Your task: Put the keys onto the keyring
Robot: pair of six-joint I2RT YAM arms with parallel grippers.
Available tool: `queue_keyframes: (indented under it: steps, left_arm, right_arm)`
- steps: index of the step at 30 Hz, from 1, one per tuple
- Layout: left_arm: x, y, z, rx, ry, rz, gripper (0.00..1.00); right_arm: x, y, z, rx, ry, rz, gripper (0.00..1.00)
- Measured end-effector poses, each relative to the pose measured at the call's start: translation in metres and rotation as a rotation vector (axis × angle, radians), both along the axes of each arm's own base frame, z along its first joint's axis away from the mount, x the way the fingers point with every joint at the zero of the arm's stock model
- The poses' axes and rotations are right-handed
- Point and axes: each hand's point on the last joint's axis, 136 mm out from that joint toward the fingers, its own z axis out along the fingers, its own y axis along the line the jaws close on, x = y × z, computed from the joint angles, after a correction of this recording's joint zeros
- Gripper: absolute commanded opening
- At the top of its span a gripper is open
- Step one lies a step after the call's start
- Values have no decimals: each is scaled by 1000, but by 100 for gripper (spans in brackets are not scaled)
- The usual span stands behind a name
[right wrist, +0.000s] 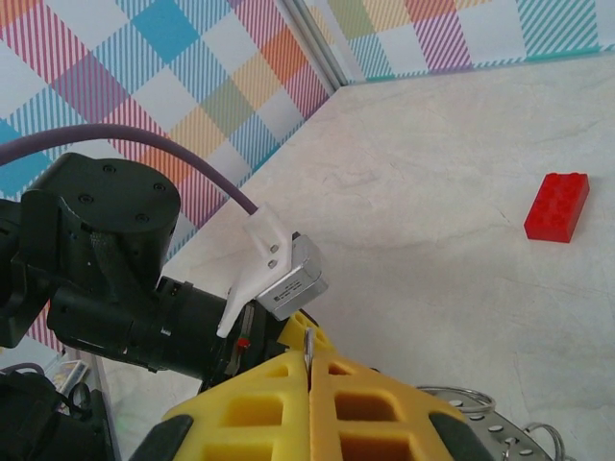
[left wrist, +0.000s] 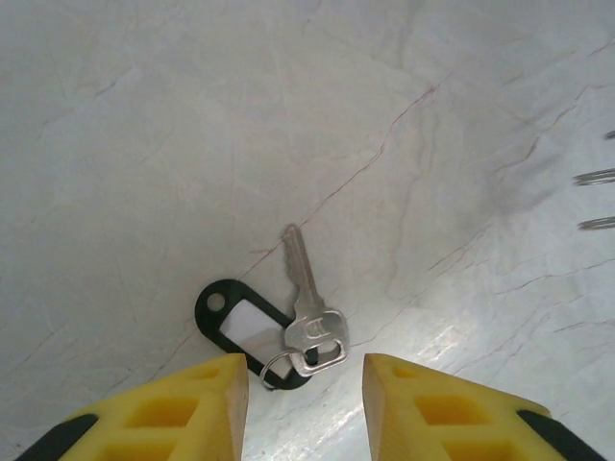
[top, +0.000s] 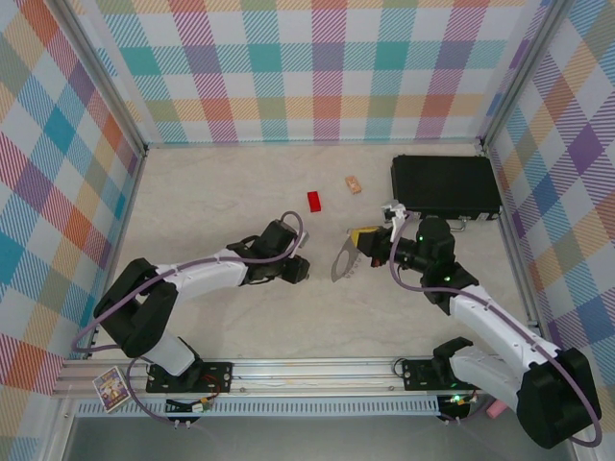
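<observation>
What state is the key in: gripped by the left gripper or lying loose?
Lying loose. The key lies flat on the table; the left gripper is open, its fingers apart on either side, not clamping it.

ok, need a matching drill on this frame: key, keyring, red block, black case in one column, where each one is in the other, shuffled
Things:
1. key
2. keyring
3. red block
4. black case

Places:
A. far right part of the table
B. pinched in the shut right tool
C. flat on the table, loose, just ahead of the open left tool
D. on open table, left of the tan block

Pairs: 1-C, 2-B, 3-D, 4-A
</observation>
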Motion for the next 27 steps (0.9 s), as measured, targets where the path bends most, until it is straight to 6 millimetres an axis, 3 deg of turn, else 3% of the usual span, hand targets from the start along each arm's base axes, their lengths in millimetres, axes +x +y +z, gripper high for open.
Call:
queue_keyframes:
  steps: [7,17,27]
  left_arm:
    - [-10,3,-1,35,51,-40,35]
    - [-8,3,-33,85,131,-56,37]
    - [1,-7,-34,54,131,-75,37]
  right_arm:
    - [-4,-2,9,12,-28,0,0]
    - [-7,-3,8,15,-33,0,0]
    - [-8,-4,5,12,-27,-1,0]
